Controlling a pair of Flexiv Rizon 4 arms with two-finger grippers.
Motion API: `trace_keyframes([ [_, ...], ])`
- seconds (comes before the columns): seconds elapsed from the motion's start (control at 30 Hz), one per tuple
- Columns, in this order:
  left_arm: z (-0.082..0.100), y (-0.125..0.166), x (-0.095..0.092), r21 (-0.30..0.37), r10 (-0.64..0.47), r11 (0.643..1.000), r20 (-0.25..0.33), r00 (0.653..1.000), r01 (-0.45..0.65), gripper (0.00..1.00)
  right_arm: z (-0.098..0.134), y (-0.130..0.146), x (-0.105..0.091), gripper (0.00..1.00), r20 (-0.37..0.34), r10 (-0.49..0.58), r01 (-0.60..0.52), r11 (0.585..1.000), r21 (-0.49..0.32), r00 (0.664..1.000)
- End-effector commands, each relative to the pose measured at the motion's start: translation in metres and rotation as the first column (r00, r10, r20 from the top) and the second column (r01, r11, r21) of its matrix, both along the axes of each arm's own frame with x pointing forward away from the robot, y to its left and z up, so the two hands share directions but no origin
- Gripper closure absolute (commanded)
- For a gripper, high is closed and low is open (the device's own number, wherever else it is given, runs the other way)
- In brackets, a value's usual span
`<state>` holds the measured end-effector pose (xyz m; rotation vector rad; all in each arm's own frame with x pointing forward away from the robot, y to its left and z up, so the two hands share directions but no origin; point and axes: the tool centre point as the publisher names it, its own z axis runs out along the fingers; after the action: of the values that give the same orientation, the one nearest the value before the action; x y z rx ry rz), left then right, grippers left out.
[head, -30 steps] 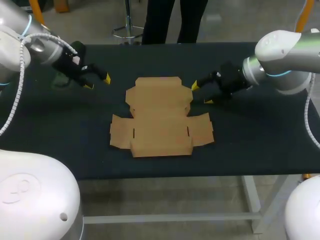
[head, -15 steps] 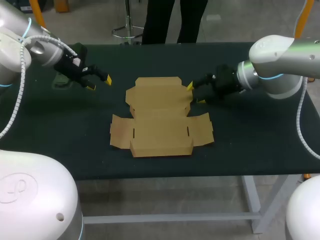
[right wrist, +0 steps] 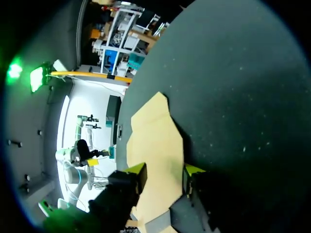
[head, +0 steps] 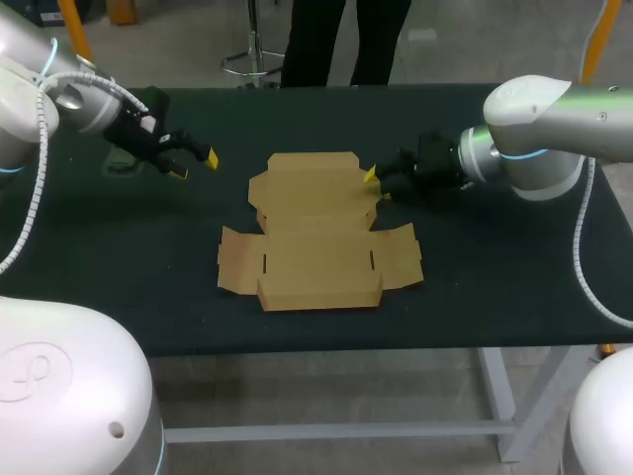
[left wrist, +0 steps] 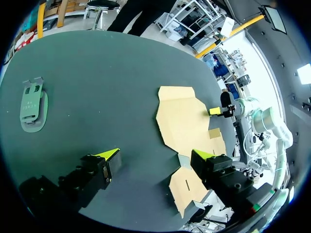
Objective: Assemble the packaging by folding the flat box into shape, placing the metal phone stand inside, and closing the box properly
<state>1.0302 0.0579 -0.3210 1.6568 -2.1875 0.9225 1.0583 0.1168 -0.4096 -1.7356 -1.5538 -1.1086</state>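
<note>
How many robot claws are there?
2. The left gripper hangs open, left of the box. The right gripper is half open and closing at the box's far right edge.

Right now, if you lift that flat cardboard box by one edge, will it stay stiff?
Probably not: the flat box is thin, creased into flaps, so it would likely hinge and droop. It looks light and lies flat, so a push probably slides it.

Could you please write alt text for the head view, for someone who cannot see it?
A flat, unfolded cardboard box lies mid-way across a dark table. The right gripper, half open and closing, is at its far right edge; the left gripper, open, hangs clear of it on the left.
</note>
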Motion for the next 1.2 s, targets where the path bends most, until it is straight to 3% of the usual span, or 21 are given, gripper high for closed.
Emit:
trace_keyframes([
  [0.03,-0.001,0.003,0.002,-0.016,-0.020,1.000,-0.007,1.000,0.020,0.00,-0.010,0.004,0.005,0.53,0.030,0.005,-0.007,0.999,0.050,1.000],
  [0.27,-0.003,0.001,0.001,-0.031,-0.090,0.995,-0.001,0.996,0.090,0.00,-0.012,0.011,0.006,0.56,0.083,0.022,-0.030,0.994,0.102,0.996],
  [0.37,-0.005,-0.001,0.001,-0.035,-0.120,0.992,0.000,0.993,0.120,0.00,-0.012,0.012,0.005,0.73,0.106,0.021,-0.034,0.991,0.129,0.994],
  [0.43,-0.007,-0.002,0.001,-0.040,-0.142,0.989,0.000,0.990,0.142,0.00,-0.011,0.012,0.005,0.99,0.116,0.023,-0.039,0.990,0.137,0.993],
  [0.7,-0.009,-0.008,0.001,-0.043,-0.198,0.979,0.020,0.980,0.198,0.00,0.002,0.009,0.002,1.00,0.175,0.032,-0.061,0.984,0.165,0.984],
  [1.1,-0.007,-0.015,-0.003,-0.059,-0.262,0.961,0.139,0.955,0.272,0.00,0.030,-0.003,-0.004,1.00,0.262,0.037,-0.097,0.971,0.218,0.964],
  [1.2,-0.007,-0.015,-0.003,-0.059,-0.262,0.961,0.139,0.955,0.272,0.00,0.033,-0.005,-0.005,1.00,0.273,0.043,-0.107,0.968,0.225,0.961],
])
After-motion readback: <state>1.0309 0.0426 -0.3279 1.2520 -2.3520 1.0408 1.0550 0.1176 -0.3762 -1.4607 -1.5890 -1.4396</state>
